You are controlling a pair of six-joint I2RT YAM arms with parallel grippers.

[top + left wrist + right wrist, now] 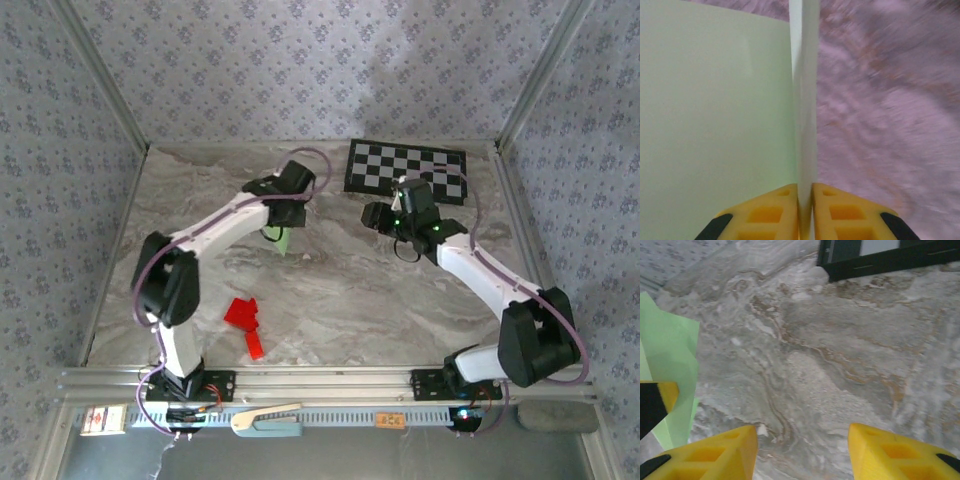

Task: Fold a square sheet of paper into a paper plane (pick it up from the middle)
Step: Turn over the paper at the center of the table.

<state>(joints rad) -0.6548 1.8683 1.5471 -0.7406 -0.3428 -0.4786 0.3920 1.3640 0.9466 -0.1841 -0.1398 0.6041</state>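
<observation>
Left arm (215, 225) arched to far centre, left gripper (805, 202) pinching the paper plane (715, 100). Right gripper (802, 450) spread, empty, near the checkerboard (405, 170).

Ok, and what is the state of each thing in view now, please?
Left gripper: shut on the paper.
Right gripper: open, empty.
Paper: folded, clamped between the jaws.
Red shape: lying loose, no gripper on it.
Checkerboard: lying flat, untouched.

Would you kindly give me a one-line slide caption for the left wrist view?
Left gripper shut on the folded pale green paper, one flap edge-on, with the blurred table behind.
</observation>
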